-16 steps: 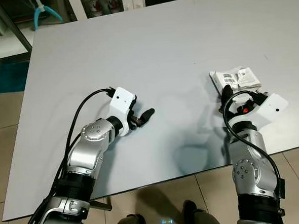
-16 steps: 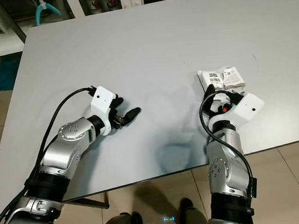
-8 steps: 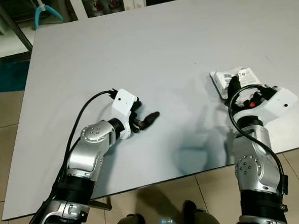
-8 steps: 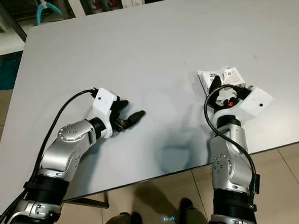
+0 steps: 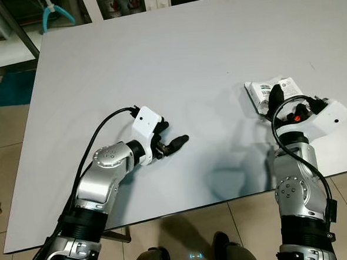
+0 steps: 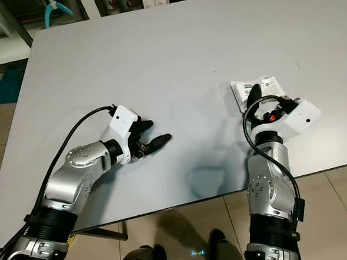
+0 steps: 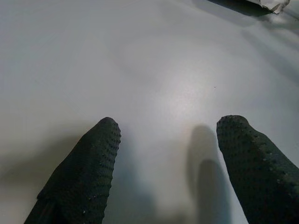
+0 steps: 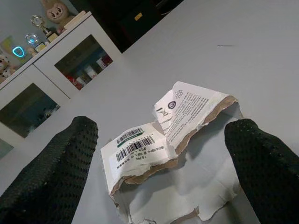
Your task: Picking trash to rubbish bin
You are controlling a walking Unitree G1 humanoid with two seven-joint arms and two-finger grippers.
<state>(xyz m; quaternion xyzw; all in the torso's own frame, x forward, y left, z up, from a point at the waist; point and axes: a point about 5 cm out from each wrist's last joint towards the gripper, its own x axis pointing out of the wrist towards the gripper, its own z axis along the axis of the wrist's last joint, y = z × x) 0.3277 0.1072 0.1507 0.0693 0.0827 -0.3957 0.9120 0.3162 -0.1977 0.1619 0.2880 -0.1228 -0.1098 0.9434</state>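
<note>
Counter: big, grey, smooth.
Floor: light tiles, at 9 o'clock.
Blue mat: on the floor, at 10 o'clock.
Cabinet: white, with glass doors.

One grey worktop carries one piece of trash: a torn white cardboard packet with one barcode label and one printed flap. Two end effectors reach over it: the left end effector and the right end effector, each with two black fingers set apart. Behind the worktop stands one white cabinet showing two glass doors. One teal object lies past the far corner.
</note>
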